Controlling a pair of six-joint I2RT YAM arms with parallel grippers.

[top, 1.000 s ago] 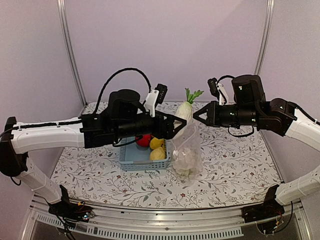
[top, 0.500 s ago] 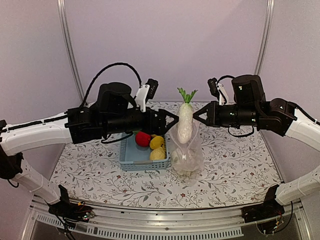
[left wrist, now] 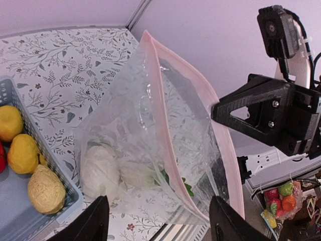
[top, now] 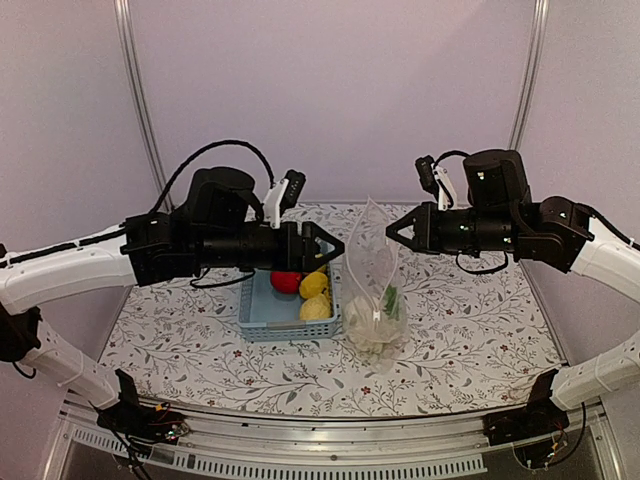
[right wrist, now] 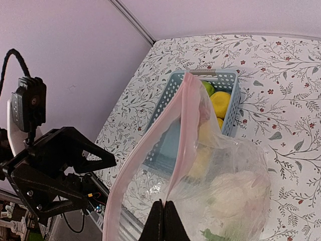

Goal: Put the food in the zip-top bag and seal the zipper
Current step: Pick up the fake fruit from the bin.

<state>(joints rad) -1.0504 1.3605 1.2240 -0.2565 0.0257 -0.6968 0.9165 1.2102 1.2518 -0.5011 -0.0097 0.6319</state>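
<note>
Left wrist view: left gripper is gaping wide, empty, backing off. White toy radish w/ green leaves is now lying ahead inside crinkly clear plastic zip-top bag. Right gripper is pinching the rim; yellow toy lemons are waiting left of it.

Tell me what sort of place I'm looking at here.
Probably a robot test bench in a lab, not a kitchen: a left arm and right arm bolted by an aluminium rail at the near edge, plain lilac panels around it, and toy food in a blue basket beside a zip-top bag.
</note>
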